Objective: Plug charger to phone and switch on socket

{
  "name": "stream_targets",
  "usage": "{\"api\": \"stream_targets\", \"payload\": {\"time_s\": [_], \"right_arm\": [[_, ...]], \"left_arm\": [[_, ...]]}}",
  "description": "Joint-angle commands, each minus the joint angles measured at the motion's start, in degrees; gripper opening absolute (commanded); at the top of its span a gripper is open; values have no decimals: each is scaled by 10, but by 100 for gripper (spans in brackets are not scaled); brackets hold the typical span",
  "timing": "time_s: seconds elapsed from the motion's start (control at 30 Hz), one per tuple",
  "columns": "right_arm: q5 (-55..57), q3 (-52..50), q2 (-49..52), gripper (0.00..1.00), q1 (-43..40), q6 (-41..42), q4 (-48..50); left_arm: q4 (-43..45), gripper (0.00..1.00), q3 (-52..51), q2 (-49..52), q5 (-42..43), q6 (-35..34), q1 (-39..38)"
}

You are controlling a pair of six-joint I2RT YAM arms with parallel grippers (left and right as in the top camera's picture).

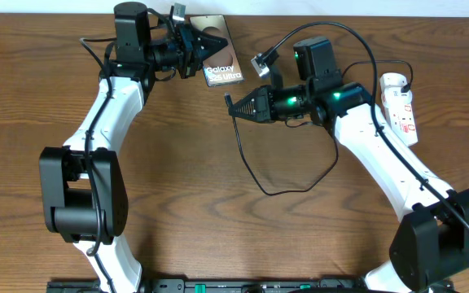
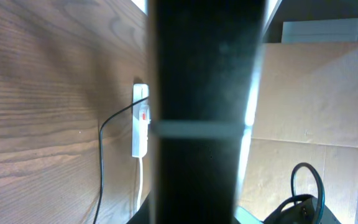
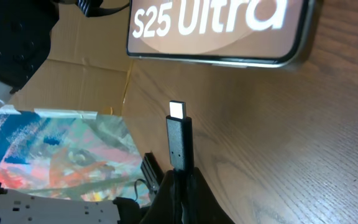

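Observation:
The phone (image 1: 222,59), dark brown with white "Galaxy S25 Ultra" text, is at the back middle of the table. My left gripper (image 1: 195,49) is shut on its left end. In the left wrist view the phone is a blurred dark slab (image 2: 204,93) filling the middle and hiding the jaws. My right gripper (image 1: 231,103) is shut on the charger's black plug (image 3: 179,140), whose silvery tip points at the phone's edge (image 3: 229,31) with a gap between them. The charger's thin black cable (image 1: 275,189) loops over the table. The white socket (image 1: 401,102) lies at the far right.
The socket (image 2: 140,121) with red switch marks, its thick white cord (image 2: 143,180) and the black cable (image 2: 101,162) show in the left wrist view. Cardboard (image 2: 316,106) stands beyond the table. A colourful sheet (image 3: 55,149) lies past the table edge.

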Motion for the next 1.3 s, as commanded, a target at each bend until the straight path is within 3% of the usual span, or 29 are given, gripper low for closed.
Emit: {"api": "stream_targets", "payload": {"time_s": [0.0,0.53,1.27], "right_arm": [[-14,-1,5,1,-4,-15,1],[-14,-1,4,1,-10,-17,10],[-10,-1,5,1,-9,-5,-1]], "left_arm": [[2,7,10,0,22,17,2],[-34,7,9,0,22,37,1],[-33,7,9,0,22,0,-6]]}}
